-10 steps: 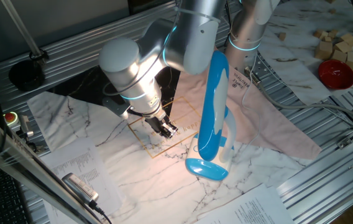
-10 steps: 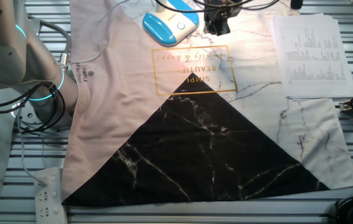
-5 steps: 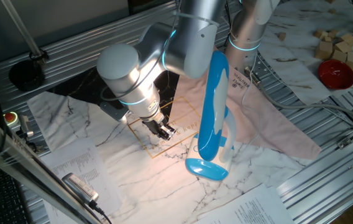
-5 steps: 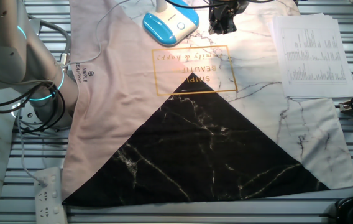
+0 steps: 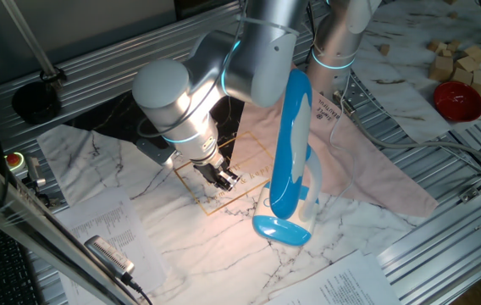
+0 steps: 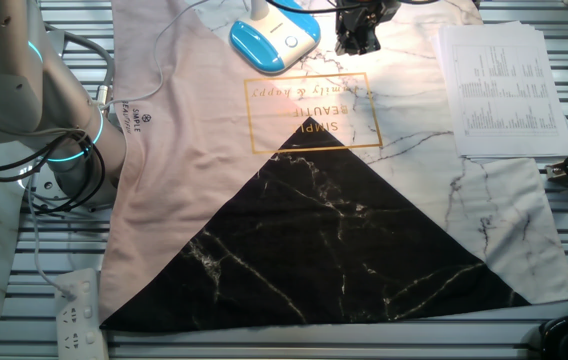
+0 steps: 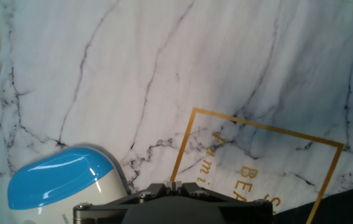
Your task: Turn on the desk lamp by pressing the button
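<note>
My end effector [image 5: 226, 176] hangs at frame centre over the marble-print cloth [image 5: 181, 220]; whether it is spread, I cannot tell. The desk lamp [image 5: 288, 161] stands just right of it, lit

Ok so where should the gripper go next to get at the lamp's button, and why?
Probably sideways toward the blue oval base of the desk lamp, then down. The gripper hangs beside that base, apart from it, over the marble cloth, so it is not yet above the small round button.
</note>
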